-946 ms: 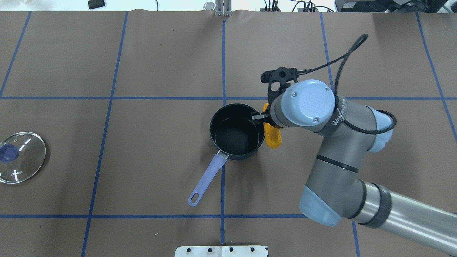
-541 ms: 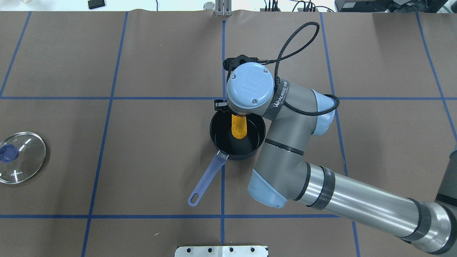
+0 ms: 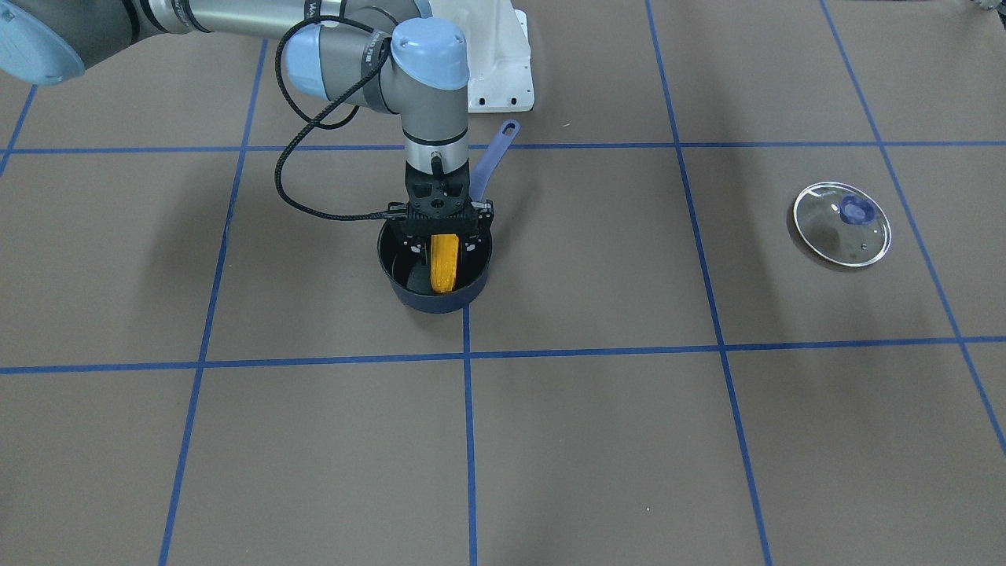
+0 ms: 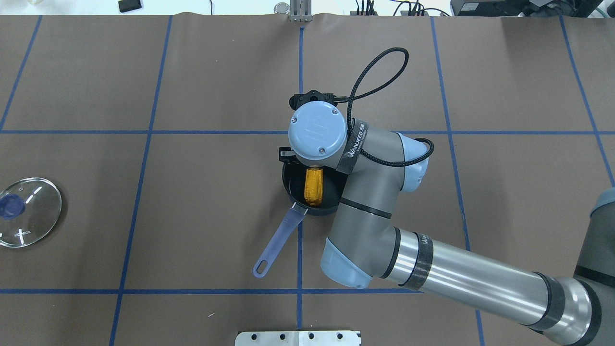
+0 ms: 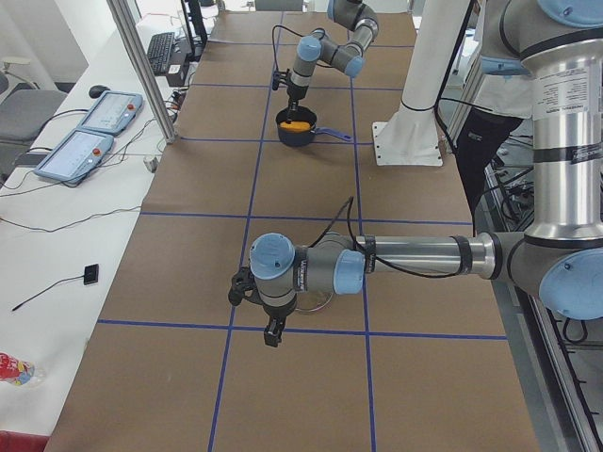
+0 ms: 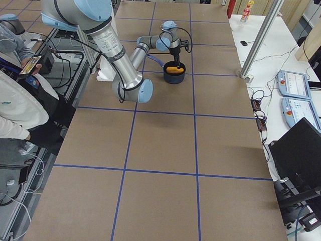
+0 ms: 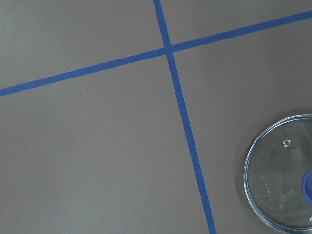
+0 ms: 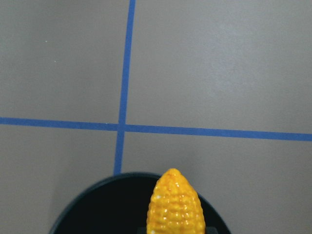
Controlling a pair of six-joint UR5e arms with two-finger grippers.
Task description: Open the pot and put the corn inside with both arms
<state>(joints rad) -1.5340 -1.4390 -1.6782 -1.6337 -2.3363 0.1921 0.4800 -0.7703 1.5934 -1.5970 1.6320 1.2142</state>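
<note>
Now the right pincer (image 3: 442, 237) is letting go of the corn (image 3: 444, 271). It lies on its side inside the pot (image 3: 391, 269), so I judge nothing blocks the release. The lid (image 4: 38, 204) lies well apart, far left on the desk (image 4: 192, 72). The left pincer (image 5: 271, 330) is wide apart.

Orange-yellow corn (image 3: 444, 266) in a dark navy pot (image 3: 428, 305) on a brown table (image 3: 629, 456)
The corn is bumpy with rows of glossy kernels; the pot is black inside, its long handle (image 4: 283, 233) periwinkle purple. Blue tape lines (image 3: 468, 440) cross the brown cover in a wide grid. The right arm (image 4: 456, 274) is grey and silver with light blue joint caps, the right gripper (image 3: 442, 246) black. The lid (image 4: 41, 218) is clear glass with a silvery rim, white marks and a purple-blue knob (image 4: 10, 206). The base plate (image 3: 503, 79) is white
</note>
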